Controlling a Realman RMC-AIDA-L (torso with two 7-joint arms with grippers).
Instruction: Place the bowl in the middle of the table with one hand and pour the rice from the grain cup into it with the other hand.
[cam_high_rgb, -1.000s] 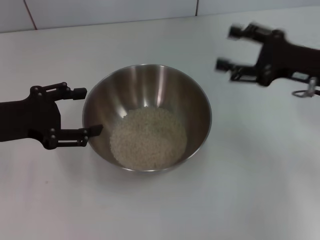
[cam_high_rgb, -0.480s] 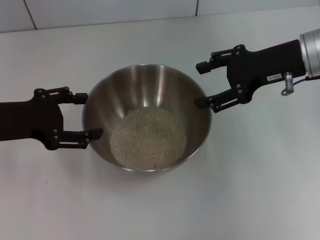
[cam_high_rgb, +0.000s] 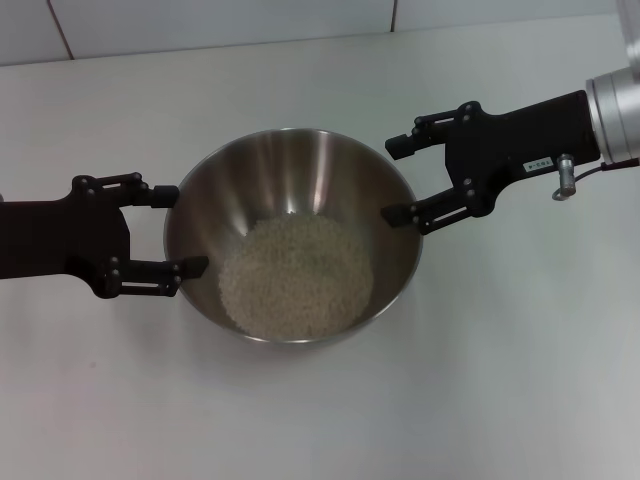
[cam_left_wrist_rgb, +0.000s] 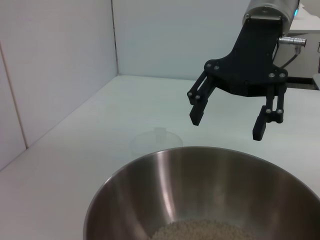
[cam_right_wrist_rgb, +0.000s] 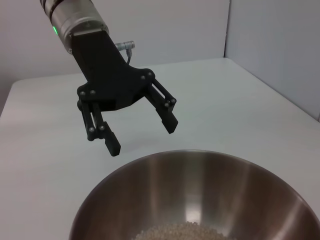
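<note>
Bowl (cam_high_rgb: 294, 234) holding rice (cam_high_rgb: 296, 276) sits mid-worktop (cam_high_rgb: 520, 380). My left end effector (cam_high_rgb: 178, 230) spread wide at its 9 o'clock rim. My right end effector (cam_high_rgb: 398, 180) spread wide at 2 o'clock, empty.

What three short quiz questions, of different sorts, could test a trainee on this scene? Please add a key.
1. True or false: the rice is inside the bowl.
2. Which holds anything? A) left gripper B) right gripper C) neither
3. Fill in: the grain cup stands on the ____, beyond the bowl in the left wrist view.

Key:
1. True.
2. C; both are open, one at each side of the bowl's rim.
3. table; the cup looks empty.
</note>
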